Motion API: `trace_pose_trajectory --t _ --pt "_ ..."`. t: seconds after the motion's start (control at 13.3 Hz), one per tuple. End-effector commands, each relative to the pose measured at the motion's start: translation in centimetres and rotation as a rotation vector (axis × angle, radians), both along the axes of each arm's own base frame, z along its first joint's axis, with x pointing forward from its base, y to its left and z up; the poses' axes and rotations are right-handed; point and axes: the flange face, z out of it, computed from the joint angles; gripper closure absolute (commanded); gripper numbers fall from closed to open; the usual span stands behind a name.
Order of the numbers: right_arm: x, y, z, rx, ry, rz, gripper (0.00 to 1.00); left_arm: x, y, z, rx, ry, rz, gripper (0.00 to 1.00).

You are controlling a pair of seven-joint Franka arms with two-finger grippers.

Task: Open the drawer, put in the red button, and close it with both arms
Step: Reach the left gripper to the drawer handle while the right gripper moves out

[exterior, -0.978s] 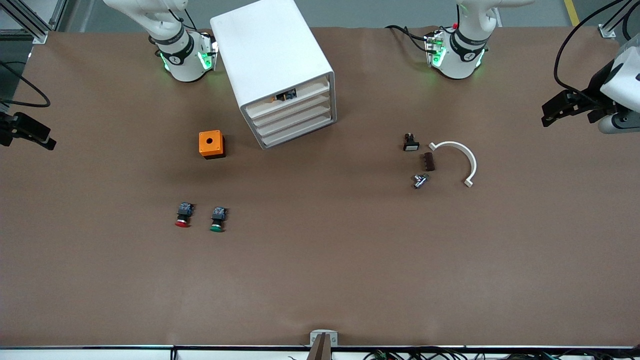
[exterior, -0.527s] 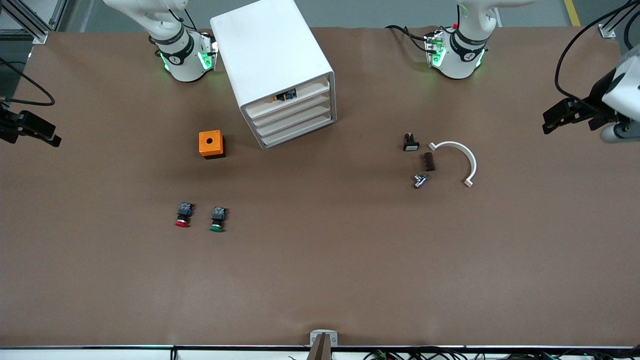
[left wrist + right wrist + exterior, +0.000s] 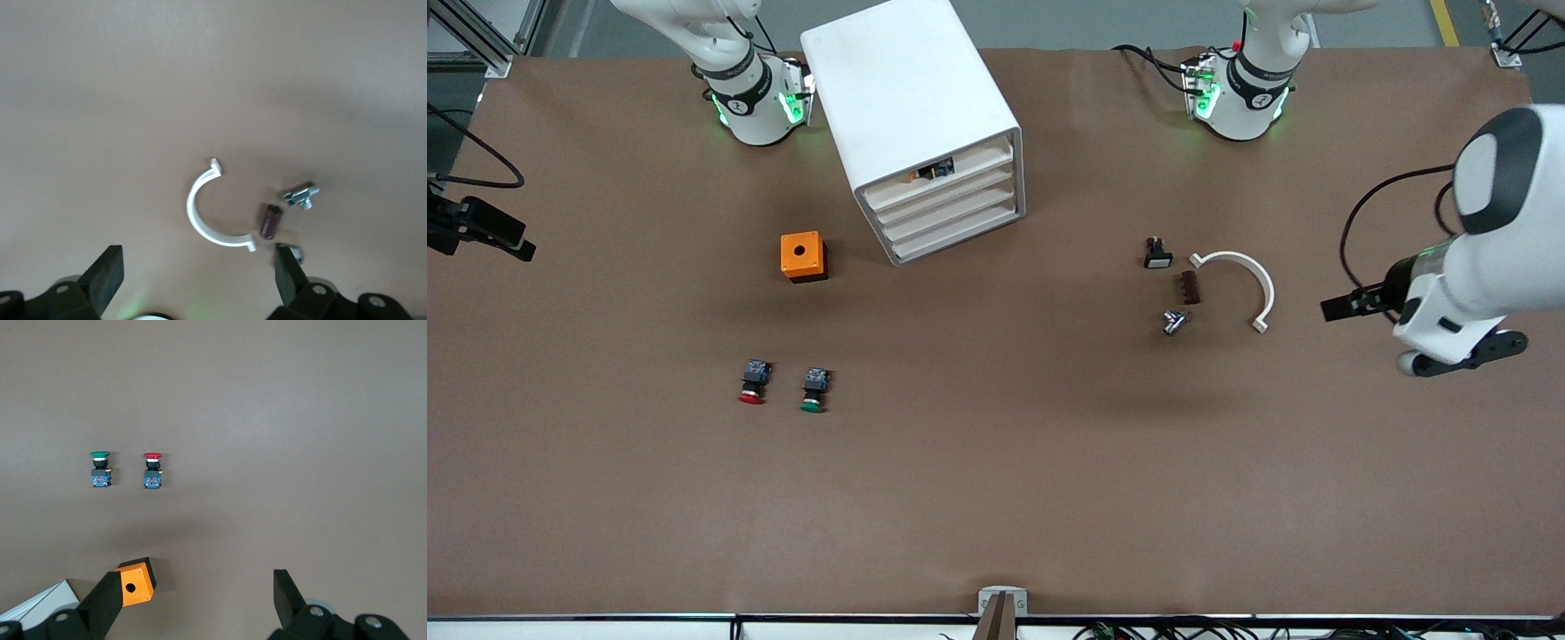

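Note:
The white cabinet (image 3: 911, 98) stands between the arm bases, and all its drawers are shut. The drawer (image 3: 950, 193) showing dark parts is the top one. The red button (image 3: 752, 383) lies on the table nearer the front camera than the orange box, beside the green button (image 3: 814, 390). It also shows in the right wrist view (image 3: 153, 469). My right gripper (image 3: 489, 235) hangs open and empty over the right arm's end of the table; its open jaws also show in the right wrist view (image 3: 198, 597). My left gripper (image 3: 1343, 308) is open and empty over the table beside the white arc; its open jaws also show in the left wrist view (image 3: 198, 280).
An orange box with a hole (image 3: 803, 256) sits beside the cabinet. A white arc-shaped clamp (image 3: 1249, 284), a brown piece (image 3: 1189, 288), a metal bolt (image 3: 1174, 321) and a small black part (image 3: 1158, 254) lie toward the left arm's end. The top drawer shows dark parts (image 3: 935, 169).
The left arm has swung in from the table's end, bringing its gripper down beside the white arc. The right gripper has shifted only slightly.

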Motion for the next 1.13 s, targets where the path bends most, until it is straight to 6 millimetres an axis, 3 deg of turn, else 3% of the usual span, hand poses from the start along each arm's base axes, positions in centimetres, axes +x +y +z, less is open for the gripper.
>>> trace_pose_trajectory --t 0.0,0.38,0.6,0.9,1.05 --pt "-0.4 -0.5 0.0 -0.004 0.006 -0.012 0.0 1.0 -5.1 -2.7 0.054 0.033 0.153 0.0" --pt "-0.4 0.3 -0.3 -0.003 0.018 -0.101 0.0 0.3 -15.0 -10.3 0.189 0.105 0.403 0.0" --pt "-0.6 2.9 -0.7 -0.004 0.054 -0.182 0.0 -0.9 -19.4 -14.4 0.238 0.151 0.569 0.0" --pt "-0.8 7.4 -1.4 -0.016 0.09 -0.31 0.0 -3.2 -24.5 -17.8 0.258 0.223 0.665 0.01" --pt "-0.6 9.6 -2.1 -0.021 0.1 -0.357 0.0 -3.7 -25.9 -19.8 0.244 0.294 0.784 0.02"
